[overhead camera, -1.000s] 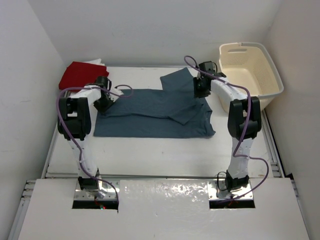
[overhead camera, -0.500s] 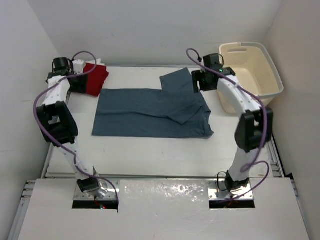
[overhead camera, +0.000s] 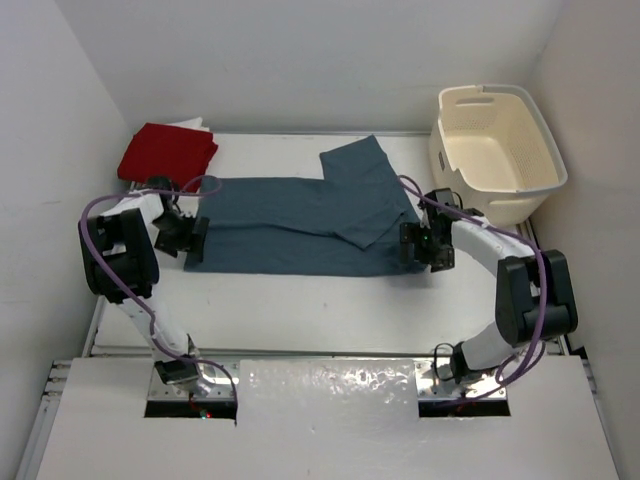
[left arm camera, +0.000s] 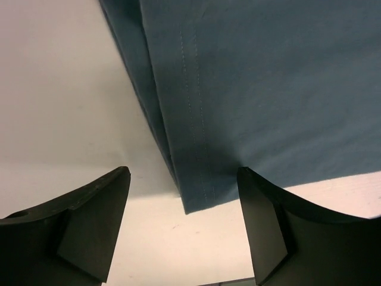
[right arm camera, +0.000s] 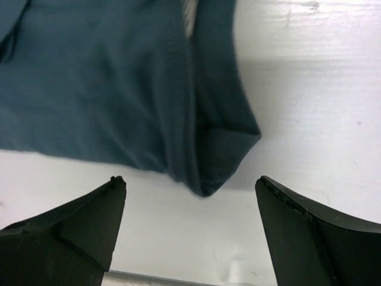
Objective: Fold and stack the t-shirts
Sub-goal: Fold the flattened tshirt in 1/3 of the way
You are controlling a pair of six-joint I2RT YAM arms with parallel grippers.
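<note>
**Two open robot hands at the near corners of a blue-grey t-shirt**

The left hand (left arm camera: 183, 179) is spread wide and holds nothing. In its wrist view the two dark fingers (left arm camera: 89, 220) stand on either side of the near left corner of the blue-grey t-shirt (left arm camera: 268, 89), where a stitched hem runs along the edge. The pictures do not show whether the fingertips touch the cloth. From above, this hand (overhead camera: 185, 237) sits low at the t-shirt's left edge, with its arm bent in from the left.

The right hand (right arm camera: 190, 182) is also spread wide and empty. The t-shirt's near right corner (right arm camera: 208, 161) lies bunched in a rounded fold between its fingers (right arm camera: 309, 238). From above, this hand (overhead camera: 425, 245) sits at the t-shirt's right edge, with its arm curving in from the right.

The blue-grey t-shirt (overhead camera: 300, 225) lies flat on the white worktop (overhead camera: 300, 300) as a long band running left to right. One sleeve sticks out from its far edge on the right half, and another flap lies folded across its right end.

Just beyond the blue-grey t-shirt's far left corner lies a folded red t-shirt (overhead camera: 167, 150). A sliver of white cloth (overhead camera: 192, 123) shows at its far edge.

Off the blue-grey t-shirt's far right corner stands a cream laundry basket (overhead camera: 497, 90), apart from the cloth.
</note>
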